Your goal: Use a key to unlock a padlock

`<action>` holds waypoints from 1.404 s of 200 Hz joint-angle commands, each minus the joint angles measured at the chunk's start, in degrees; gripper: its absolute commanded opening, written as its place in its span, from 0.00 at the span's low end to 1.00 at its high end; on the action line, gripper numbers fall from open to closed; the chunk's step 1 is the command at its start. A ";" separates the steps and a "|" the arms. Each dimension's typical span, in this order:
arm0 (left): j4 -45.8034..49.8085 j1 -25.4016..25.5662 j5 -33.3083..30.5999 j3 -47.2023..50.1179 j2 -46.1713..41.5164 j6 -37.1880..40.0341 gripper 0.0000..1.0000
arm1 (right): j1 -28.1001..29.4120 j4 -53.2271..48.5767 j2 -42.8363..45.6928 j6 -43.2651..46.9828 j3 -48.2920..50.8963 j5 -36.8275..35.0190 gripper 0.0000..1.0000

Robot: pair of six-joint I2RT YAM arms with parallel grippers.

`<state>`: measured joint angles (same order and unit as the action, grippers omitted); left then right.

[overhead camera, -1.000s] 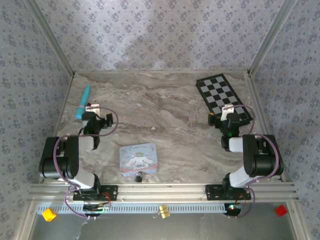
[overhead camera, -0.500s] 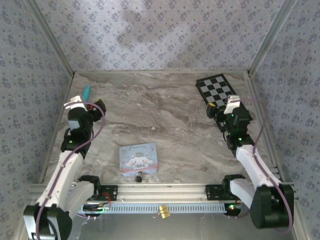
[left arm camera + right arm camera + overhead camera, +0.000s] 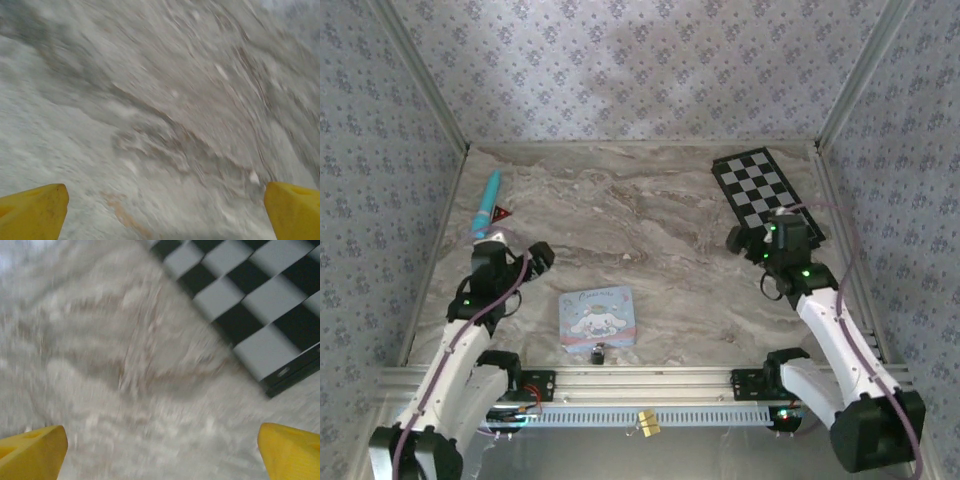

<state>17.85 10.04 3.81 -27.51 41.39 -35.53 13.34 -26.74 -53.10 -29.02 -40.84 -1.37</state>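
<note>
The padlock [image 3: 598,352], a tiny black body, lies against the near edge of the pale blue cartoon tin [image 3: 598,313] at the table's front middle. My left gripper [image 3: 541,253] hovers left of the tin and a little behind it. It is open, its yellow fingertips [image 3: 35,210] wide apart over bare marble, and the left gripper [image 3: 165,207] has nothing between them. My right gripper [image 3: 734,240] hangs at the near corner of the checkerboard [image 3: 765,190]. The right gripper [image 3: 162,447] is also open and empty above marble. Both wrist views are blurred.
A teal pen-like stick [image 3: 486,204] lies at the back left with a small red-and-black triangle piece [image 3: 502,213] beside it. The checkerboard's corner [image 3: 260,305] lies up and right of the right fingers. Patterned walls close in the marble table [image 3: 650,215].
The left arm has swung up from the back left towards the tin, uncovering the triangle piece. The right gripper has risen and moved slightly forward and left off the checkerboard.
</note>
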 commanded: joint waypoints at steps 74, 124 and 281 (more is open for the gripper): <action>-9.49 10.79 -7.84 5.53 -2.09 9.97 1.00 | 29.61 -30.24 -7.13 -19.84 -3.41 -13.99 0.97; -11.82 10.86 -7.23 7.55 -4.13 10.04 1.00 | 34.02 -32.53 -11.65 -29.72 -0.14 -10.42 0.84; -11.21 10.87 -7.46 8.70 -7.12 8.33 1.00 | 36.67 -26.57 -21.81 -35.32 4.87 -5.32 0.37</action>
<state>7.46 20.69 -3.07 -18.87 34.87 -26.63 49.76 -53.52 -74.28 -62.28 -37.06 -6.81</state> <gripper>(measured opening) 0.999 0.389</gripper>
